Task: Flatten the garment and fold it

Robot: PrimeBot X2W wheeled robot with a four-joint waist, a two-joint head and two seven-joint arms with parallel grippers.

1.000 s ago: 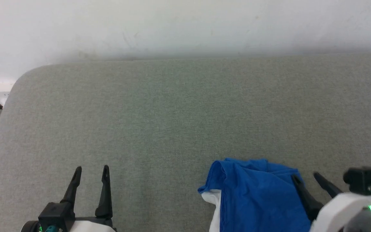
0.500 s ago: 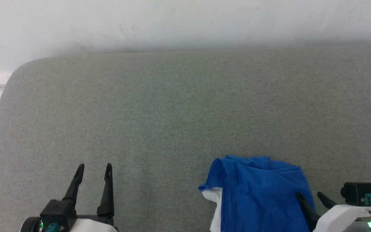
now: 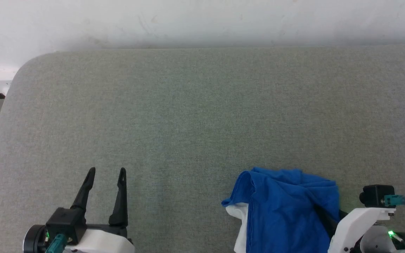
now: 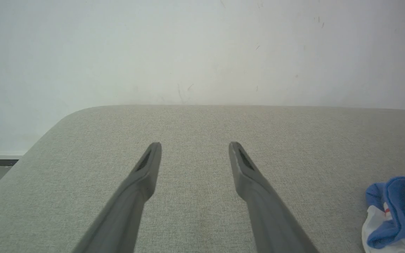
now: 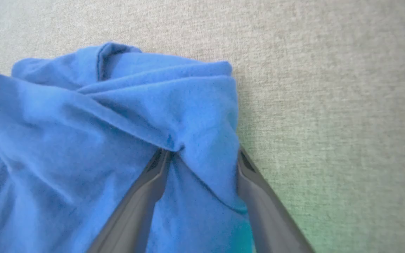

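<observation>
The royal-blue jersey (image 3: 287, 211) is lying bunched in a heap at the near right of the grey cloth-covered tabletop (image 3: 188, 105), running off the bottom of my head view. A patch of its white fabric (image 3: 238, 215) is peeking out from under the blue on my left side, so it is nowhere near flat yet and no folding has begun

I am setting my right hand (image 5: 202, 154) down into the heap's right-hand edge. Its two dark fingers are standing apart, straddling a raised ridge of blue cloth that is sitting between them, touching the fabric but not pinching it. I judge I am placing them there because a ridge gives something to bite on, where flat cloth would only slide

I am holding my left hand (image 3: 107, 171) raised over bare tabletop, well apart from the jersey, with its fingers spread wide and nothing between them. It is pointing towards the pale wall (image 3: 188, 21). I take it that I am parking it there so it is ready to take a second edge. The broad grey stretch ahead is where I would be spreading the jersey out
</observation>
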